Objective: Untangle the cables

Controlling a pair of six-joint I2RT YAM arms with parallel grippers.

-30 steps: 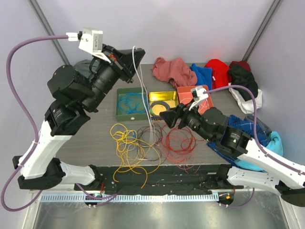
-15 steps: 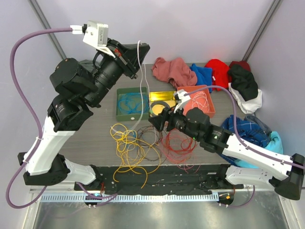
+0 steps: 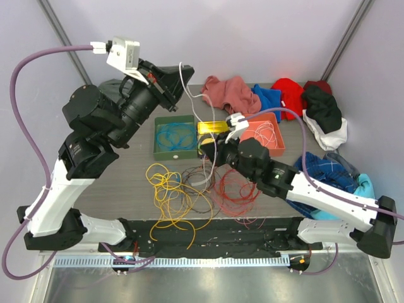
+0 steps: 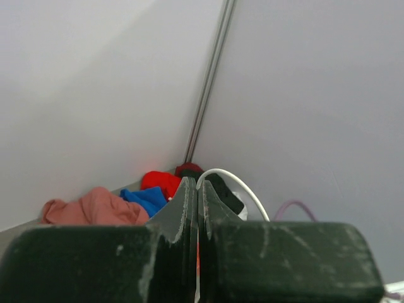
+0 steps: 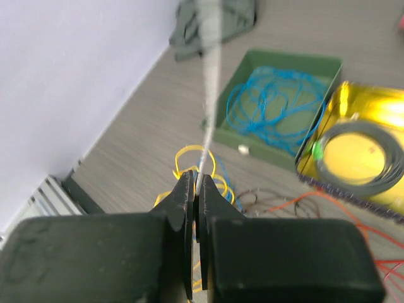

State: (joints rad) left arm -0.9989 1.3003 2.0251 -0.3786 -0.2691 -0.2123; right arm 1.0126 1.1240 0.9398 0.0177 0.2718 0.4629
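The left gripper hangs high above the back left of the grey wood-grain table, its dark jaws pressed together on the thin white cable; in the left wrist view the strand comes out from between the fingertips and arches away to the right.

From there the white cable slants down to the right gripper, which hangs lower, but well above the middle of the table; its jaws are also pinched tight with the strand running straight up out of the slit between them, so both grippers hold the same cable at two separate spots. Below the right gripper the white strand drops onto the table among the loose loops.

The other cables lie on the near half of the table: a yellow tangle to the left, a red tangle to the right, and dark brown loops between and overlapping them.

Behind them a blue cable lies coiled inside a green rectangular tray; just beside it a shiny gold tin holds a black coiled ring.
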